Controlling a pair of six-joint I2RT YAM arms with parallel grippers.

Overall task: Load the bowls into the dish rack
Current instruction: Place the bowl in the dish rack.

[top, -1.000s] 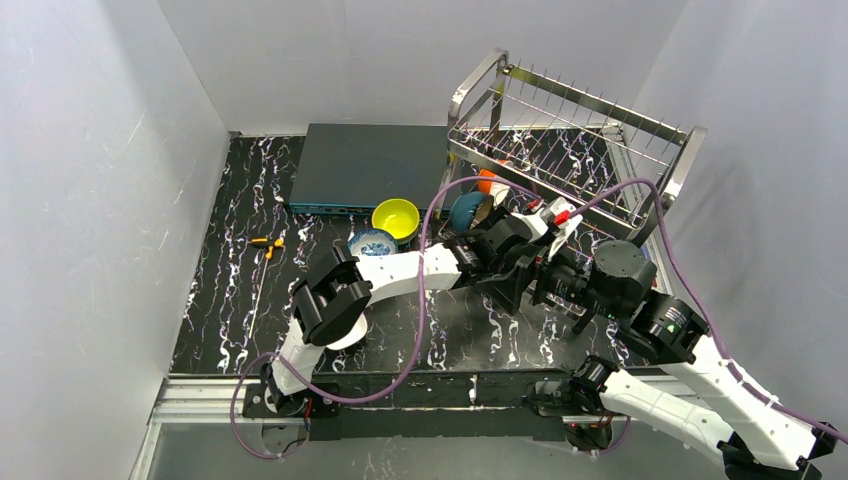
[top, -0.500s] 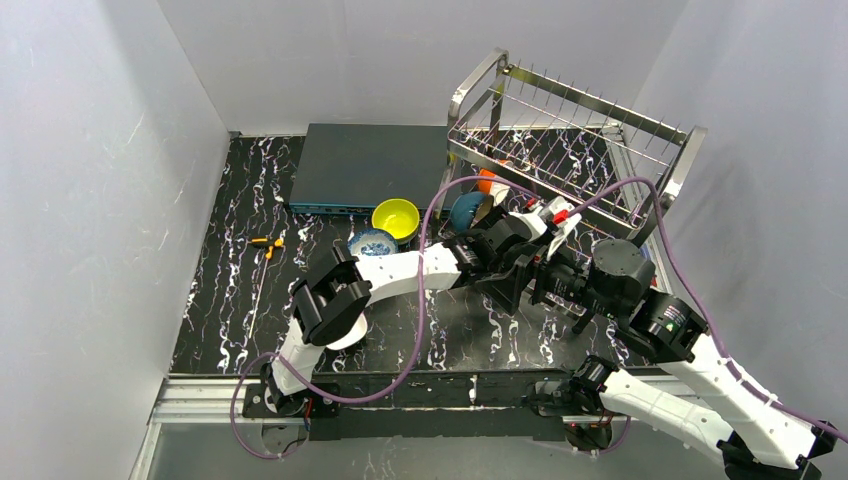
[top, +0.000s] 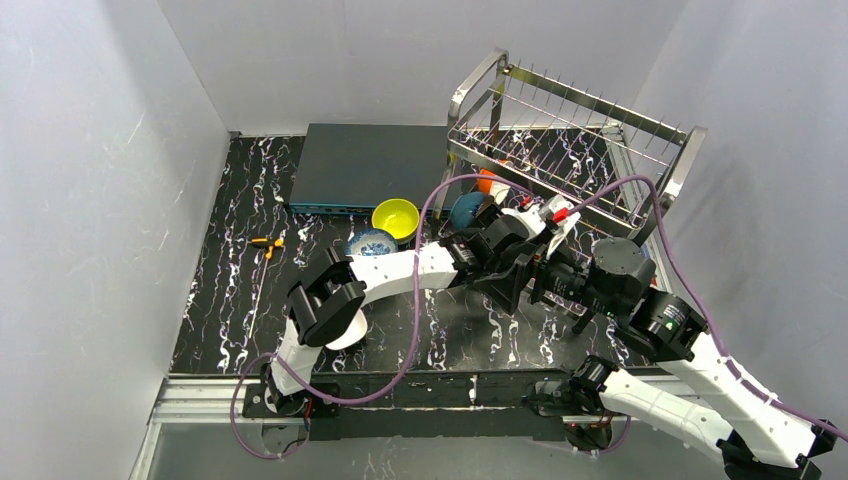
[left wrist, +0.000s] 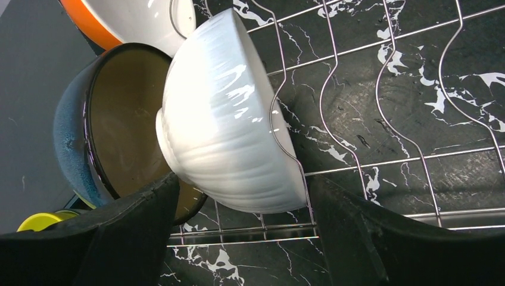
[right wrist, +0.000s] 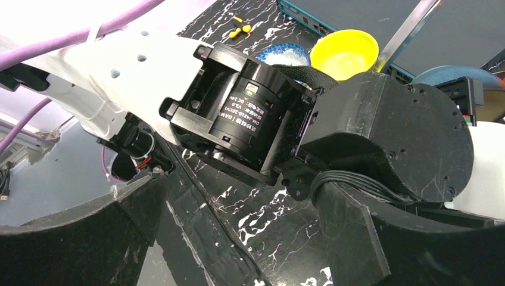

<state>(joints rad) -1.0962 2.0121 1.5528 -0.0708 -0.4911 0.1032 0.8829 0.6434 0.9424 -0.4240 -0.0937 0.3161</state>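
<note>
Left gripper (left wrist: 243, 185) jaws wide, straddling white bowl (left wrist: 226, 119) seated in rack (left wrist: 393, 161), apparently not gripping; pull straight back near, don't nudge brown bowl (left wrist: 125, 125).

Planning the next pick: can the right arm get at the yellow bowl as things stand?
Probably not directly. The left arm lies straight across between the open right gripper and the yellow bowl, filling the right wrist view. It would likely need to clear first.
</note>
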